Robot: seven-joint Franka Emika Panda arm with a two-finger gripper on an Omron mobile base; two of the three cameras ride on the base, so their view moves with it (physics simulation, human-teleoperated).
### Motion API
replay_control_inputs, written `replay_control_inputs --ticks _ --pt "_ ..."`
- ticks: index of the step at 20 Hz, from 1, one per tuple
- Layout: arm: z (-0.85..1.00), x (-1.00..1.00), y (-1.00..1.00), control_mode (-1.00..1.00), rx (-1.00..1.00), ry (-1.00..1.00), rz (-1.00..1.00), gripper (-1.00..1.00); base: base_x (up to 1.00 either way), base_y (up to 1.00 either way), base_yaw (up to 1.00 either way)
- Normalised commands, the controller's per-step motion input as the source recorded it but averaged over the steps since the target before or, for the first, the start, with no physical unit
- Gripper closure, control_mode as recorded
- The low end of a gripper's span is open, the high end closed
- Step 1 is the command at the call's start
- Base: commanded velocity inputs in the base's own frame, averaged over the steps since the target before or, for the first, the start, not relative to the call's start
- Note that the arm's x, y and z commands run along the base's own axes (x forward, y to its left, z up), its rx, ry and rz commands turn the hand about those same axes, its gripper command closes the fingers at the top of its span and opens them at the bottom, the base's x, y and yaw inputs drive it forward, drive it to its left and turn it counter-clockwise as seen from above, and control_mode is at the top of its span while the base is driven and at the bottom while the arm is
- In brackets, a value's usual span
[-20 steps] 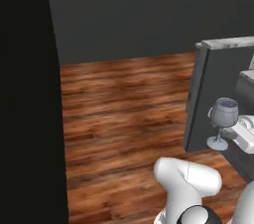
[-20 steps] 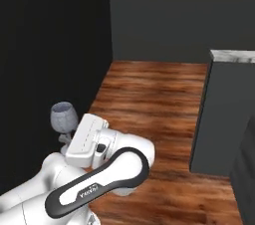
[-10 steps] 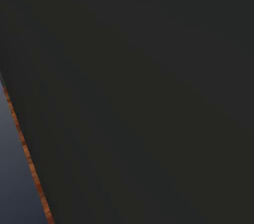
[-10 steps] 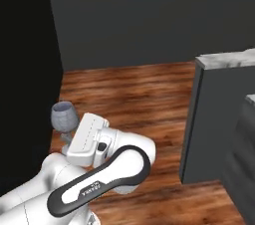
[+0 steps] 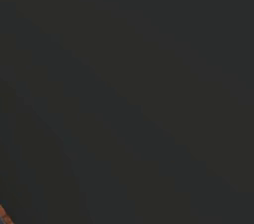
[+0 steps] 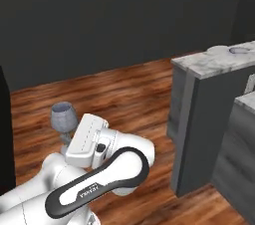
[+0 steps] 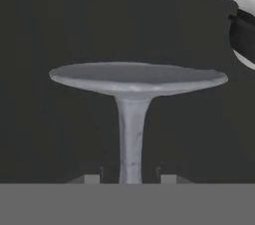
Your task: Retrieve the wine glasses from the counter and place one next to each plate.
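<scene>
The fingers [image 7: 130, 179] are closed on the stem of 1 wine glass [image 6: 63, 117], whose round foot fills the upper middle of the hand view with the 2 dark tips either side of the stem just below it. From the right base view the glass stands upright beside the folded white arm, bowl up and well above the wooden floor [image 6: 124, 89]; gripping the stem rather than the bowl probably keeps it level and lets the foot be set down flat later. Its bowl looks empty. To the right, the marble counter [image 6: 209, 64] on a dark base carries 2 pale round plates [image 6: 218, 49] near its far end, and nothing can be made out on them. The glass is well apart from that counter, so I judge this a carrying stage, with placement beside a plate not yet done.
</scene>
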Motion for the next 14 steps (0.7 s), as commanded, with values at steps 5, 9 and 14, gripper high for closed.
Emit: replay_control_inputs --ticks 5,9,14 --pt "0.00 0.00 0.00 1.00 0.00 0.00 0.00 1.00 1.00 1.00 -0.53" --pt "0.00 0.00 0.00 1.00 0.00 0.00 0.00 1.00 1.00 1.00 -0.49" --pt "0.00 0.00 0.00 1.00 0.00 0.00 0.00 1.00 1.00 1.00 -0.46"
